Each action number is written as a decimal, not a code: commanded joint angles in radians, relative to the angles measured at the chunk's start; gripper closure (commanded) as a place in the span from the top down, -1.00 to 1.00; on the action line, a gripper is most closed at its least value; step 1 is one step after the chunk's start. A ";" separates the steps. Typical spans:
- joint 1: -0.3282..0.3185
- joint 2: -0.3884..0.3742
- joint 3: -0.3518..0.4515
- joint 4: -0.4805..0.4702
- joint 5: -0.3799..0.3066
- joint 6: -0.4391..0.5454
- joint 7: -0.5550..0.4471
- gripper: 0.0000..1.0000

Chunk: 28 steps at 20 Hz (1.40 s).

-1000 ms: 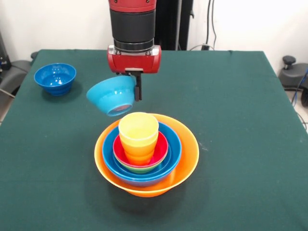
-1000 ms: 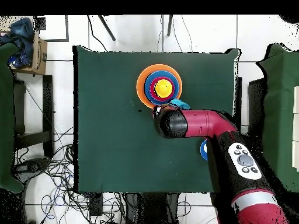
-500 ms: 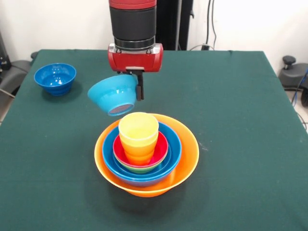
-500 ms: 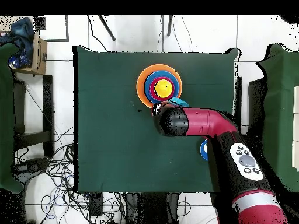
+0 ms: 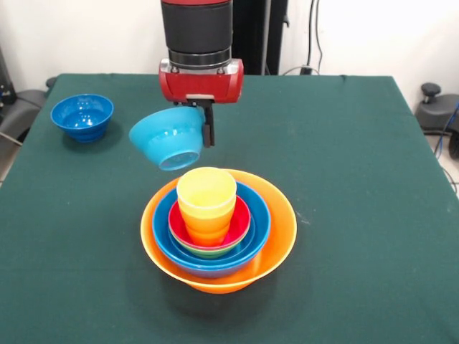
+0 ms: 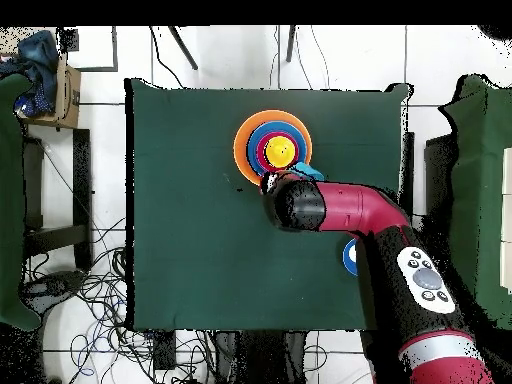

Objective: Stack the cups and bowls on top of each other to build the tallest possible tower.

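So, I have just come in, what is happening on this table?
The red and black arm's gripper holds a light-blue bowl, tilted, in the air just behind the tower. The tower is a big orange bowl with blue, green and red bowls nested inside and yellow cups on top. A dark-blue bowl sits apart on the green table, not yet stacked.

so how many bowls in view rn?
6 visible: orange, blue, green and red nested in the tower, light-blue one in the tool, dark-blue one on the table. More may hide.
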 commanded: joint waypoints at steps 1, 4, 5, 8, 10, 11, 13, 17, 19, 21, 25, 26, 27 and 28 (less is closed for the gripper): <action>0.029 -0.019 0.033 -0.056 0.034 0.101 0.041 -1.00; 0.026 -0.030 0.038 -0.053 0.049 0.117 0.034 -1.00; 0.026 -0.033 0.040 -0.052 0.054 0.124 0.032 -1.00; 0.030 -0.050 0.042 -0.056 0.076 0.160 0.031 -1.00; 0.035 -0.057 0.042 -0.059 0.087 0.176 0.032 -1.00; 0.037 -0.058 0.040 -0.061 0.090 0.179 0.033 -1.00; 0.045 -0.052 0.032 -0.070 0.090 0.181 0.036 -1.00; 0.055 -0.046 0.025 -0.088 0.093 0.194 0.041 -1.00; 0.055 -0.048 0.025 -0.090 0.097 0.200 0.040 -1.00; 0.056 -0.049 0.025 -0.092 0.101 0.204 0.039 -1.00; 0.060 -0.046 0.019 -0.097 0.106 0.200 0.037 -1.00; 0.061 -0.045 0.018 -0.099 0.106 0.198 0.038 -1.00; 0.062 -0.043 0.017 -0.102 0.107 0.199 0.038 -1.00; 0.065 -0.040 0.016 -0.107 0.107 0.200 0.040 -1.00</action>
